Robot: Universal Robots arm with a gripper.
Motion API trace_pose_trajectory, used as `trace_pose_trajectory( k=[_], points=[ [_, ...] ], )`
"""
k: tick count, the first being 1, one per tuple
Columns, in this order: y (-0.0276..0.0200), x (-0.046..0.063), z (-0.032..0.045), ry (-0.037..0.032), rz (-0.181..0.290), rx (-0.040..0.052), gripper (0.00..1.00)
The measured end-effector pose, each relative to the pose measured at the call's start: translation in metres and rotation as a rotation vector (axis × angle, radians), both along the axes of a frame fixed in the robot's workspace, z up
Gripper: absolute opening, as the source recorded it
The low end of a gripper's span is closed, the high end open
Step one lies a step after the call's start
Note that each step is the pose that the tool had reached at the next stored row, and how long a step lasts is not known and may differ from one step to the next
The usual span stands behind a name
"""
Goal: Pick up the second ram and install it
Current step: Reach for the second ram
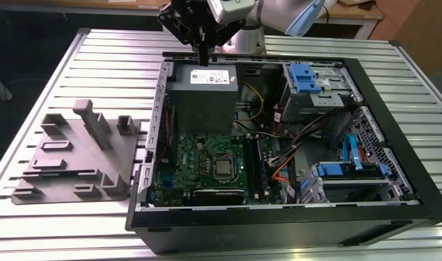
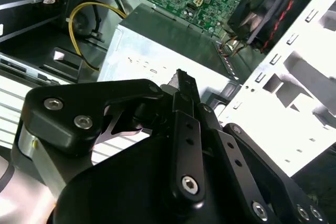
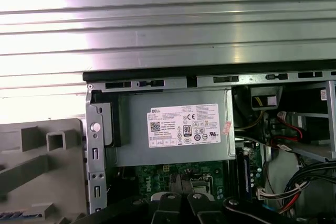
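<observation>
Gripper [image 1: 204,60] fingers are pressed together with nothing between them, hanging just above the power supply [image 1: 203,76] at the computer case's [image 1: 279,228] rear edge. What seems to be the second ram [image 3: 13,215] lies well off to one side of it, on the grey fixture [image 1: 68,163].

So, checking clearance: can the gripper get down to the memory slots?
Probably yes: the case is open and the slots lie uncovered; cables run close beside them. The gripper hangs near the power supply.
</observation>
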State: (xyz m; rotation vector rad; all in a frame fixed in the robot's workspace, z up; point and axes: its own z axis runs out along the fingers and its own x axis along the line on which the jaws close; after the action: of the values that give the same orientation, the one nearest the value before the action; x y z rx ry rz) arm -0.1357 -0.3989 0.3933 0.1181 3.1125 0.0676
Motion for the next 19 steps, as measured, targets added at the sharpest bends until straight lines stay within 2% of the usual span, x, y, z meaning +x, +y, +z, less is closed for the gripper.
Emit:
trace_pose_trajectory(
  k=[19],
  points=[
    [0.0000,-0.046,-0.0001,-0.0001,0.000,0.0001,0.07]
  ],
)
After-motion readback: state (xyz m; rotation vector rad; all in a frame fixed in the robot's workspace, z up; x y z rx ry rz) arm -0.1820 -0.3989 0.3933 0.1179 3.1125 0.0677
